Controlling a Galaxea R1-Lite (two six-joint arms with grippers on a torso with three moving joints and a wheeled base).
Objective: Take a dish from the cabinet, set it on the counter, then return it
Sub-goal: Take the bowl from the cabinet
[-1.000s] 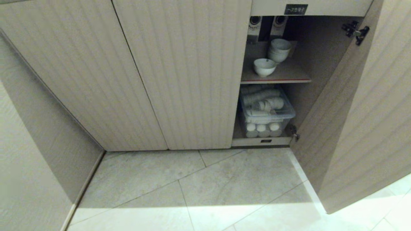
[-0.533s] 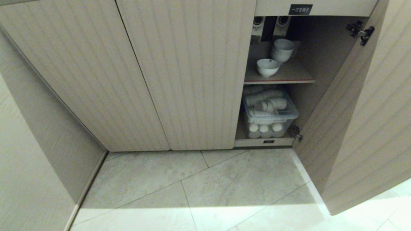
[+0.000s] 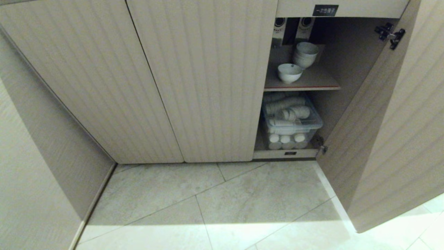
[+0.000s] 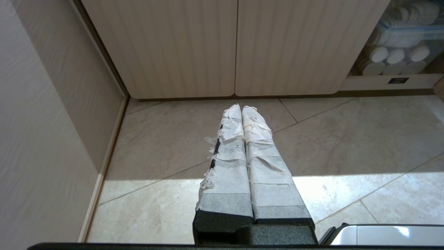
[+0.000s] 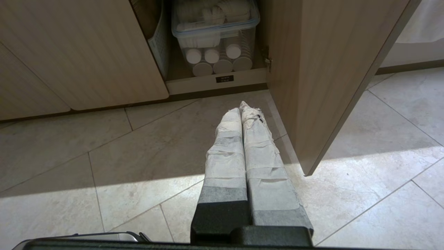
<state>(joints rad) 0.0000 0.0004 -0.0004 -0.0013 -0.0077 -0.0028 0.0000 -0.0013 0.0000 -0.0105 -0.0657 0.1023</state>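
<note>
The dish [image 3: 289, 72], a small white bowl, stands alone near the front of the red-edged shelf [image 3: 301, 87] inside the cabinet [image 3: 208, 80], whose right-hand door [image 3: 392, 132] hangs open. Behind it on the same shelf is a stack of similar white bowls [image 3: 304, 54]. The counter is out of view. Neither arm shows in the head view. My left gripper [image 4: 241, 108] is shut and empty, held low over the floor tiles in front of the closed doors. My right gripper [image 5: 241, 107] is also shut and empty, over the floor just left of the open door [image 5: 329, 80].
Below the shelf a clear plastic bin [image 3: 292, 121] [image 5: 215, 31] holds white cups and lids. A black label [image 3: 325, 10] sits above the opening. A beige wall panel [image 3: 38, 166] closes the left side. Pale floor tiles [image 3: 225, 205] lie before the cabinet.
The whole head view has shifted slightly, with the cabinet opening now a little further right; the camera moved. Bowls and door keep their places.
</note>
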